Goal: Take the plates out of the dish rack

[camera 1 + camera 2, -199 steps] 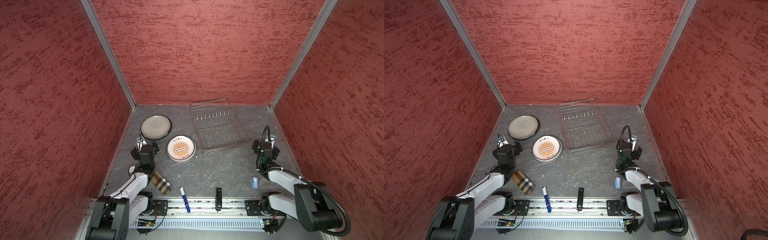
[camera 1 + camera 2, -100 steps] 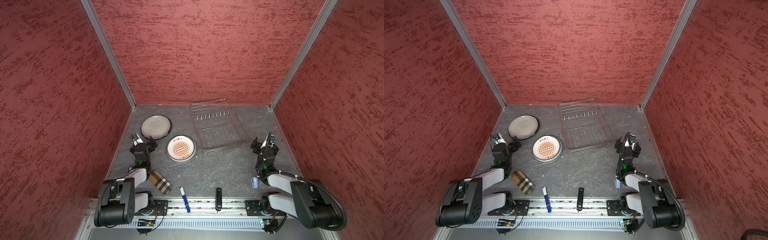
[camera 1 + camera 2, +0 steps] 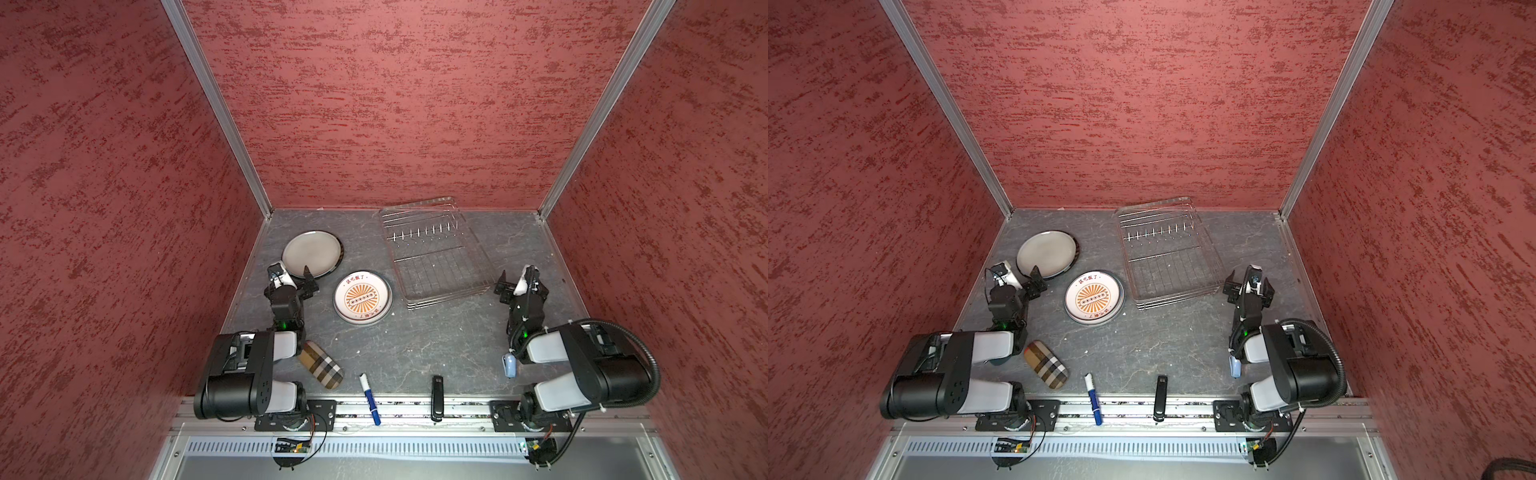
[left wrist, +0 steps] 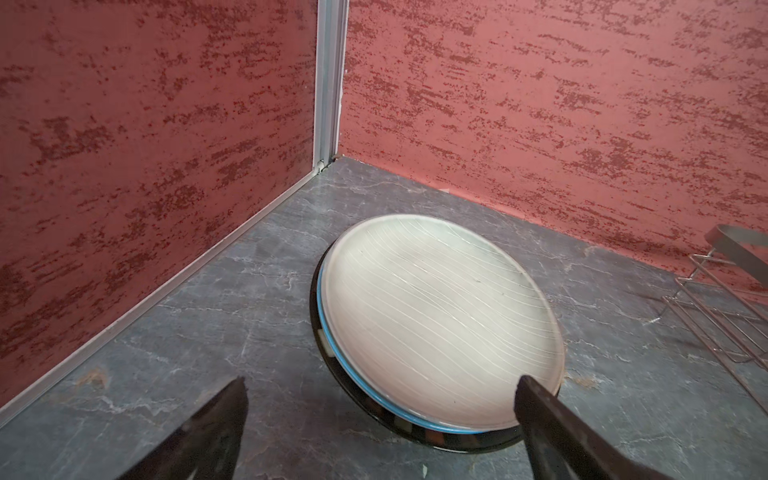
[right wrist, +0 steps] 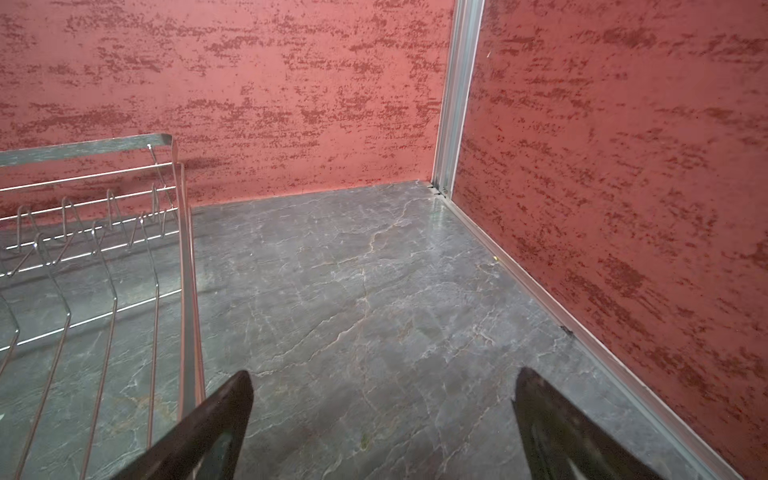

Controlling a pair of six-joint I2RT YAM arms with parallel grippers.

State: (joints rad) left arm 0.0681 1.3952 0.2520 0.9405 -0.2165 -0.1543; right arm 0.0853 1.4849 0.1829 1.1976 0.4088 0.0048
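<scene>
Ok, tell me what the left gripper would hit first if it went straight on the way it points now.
Probably the back wall; the grey plate is lying flat just ahead of the open left gripper, but low enough that it should skim over it.

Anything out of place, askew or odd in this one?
Nothing spilled or broken. The dish rack is empty and sits skewed to the back wall. A blue marker and a small black object overhang the front edge of the table onto the metal rail.
</scene>
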